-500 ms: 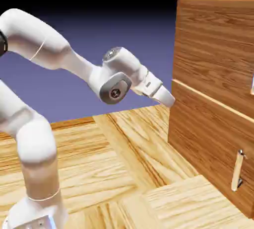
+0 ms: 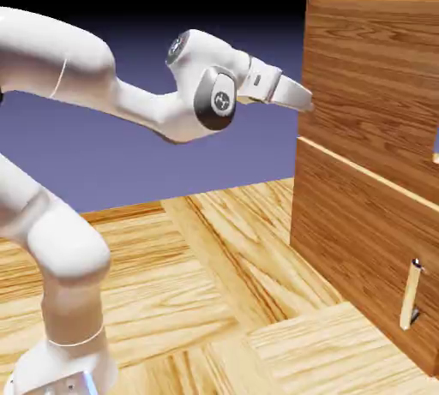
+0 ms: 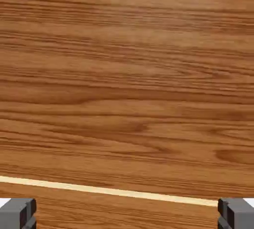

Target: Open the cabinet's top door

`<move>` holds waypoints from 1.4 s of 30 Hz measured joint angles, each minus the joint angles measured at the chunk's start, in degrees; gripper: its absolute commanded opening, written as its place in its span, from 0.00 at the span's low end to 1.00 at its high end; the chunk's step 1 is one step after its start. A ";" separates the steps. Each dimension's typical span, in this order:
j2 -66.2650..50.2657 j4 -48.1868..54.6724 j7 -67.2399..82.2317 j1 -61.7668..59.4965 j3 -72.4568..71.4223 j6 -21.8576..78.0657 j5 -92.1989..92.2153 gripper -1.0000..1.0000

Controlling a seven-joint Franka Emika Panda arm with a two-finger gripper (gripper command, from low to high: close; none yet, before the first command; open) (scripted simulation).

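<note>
The cabinet (image 2: 369,170) stands on the desk (image 2: 197,282) at the exterior view's right, a boxy body of reddish-brown wood grain; we read no writing on it. The top door (image 3: 127,74) is a flat grained panel above a pale seam (image 3: 114,191). The lower panel carries a pale wooden handle (image 2: 410,296). The claw (image 2: 296,93) stands wide, holding nothing, its grey fingertips (image 3: 17,213) far apart. Compared with half a second ago, we see the claw raised from the seam to the top door's edge.

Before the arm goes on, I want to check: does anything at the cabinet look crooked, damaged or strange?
Nothing stands out. The cabinet stands upright, both panels flush, the pale seam unbroken. The open gripper is near its left edge.
</note>
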State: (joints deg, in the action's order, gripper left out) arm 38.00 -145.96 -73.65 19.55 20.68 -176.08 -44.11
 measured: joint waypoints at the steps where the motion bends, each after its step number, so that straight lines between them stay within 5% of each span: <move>1: 0.30 0.85 -1.76 1.07 1.17 -0.12 -2.49 0.50; 42: 12.69 35.70 -74.03 44.76 49.09 -4.91 -104.67 0.50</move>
State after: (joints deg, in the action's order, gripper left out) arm 50.69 -110.25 -147.69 64.31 69.77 -180.99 -148.78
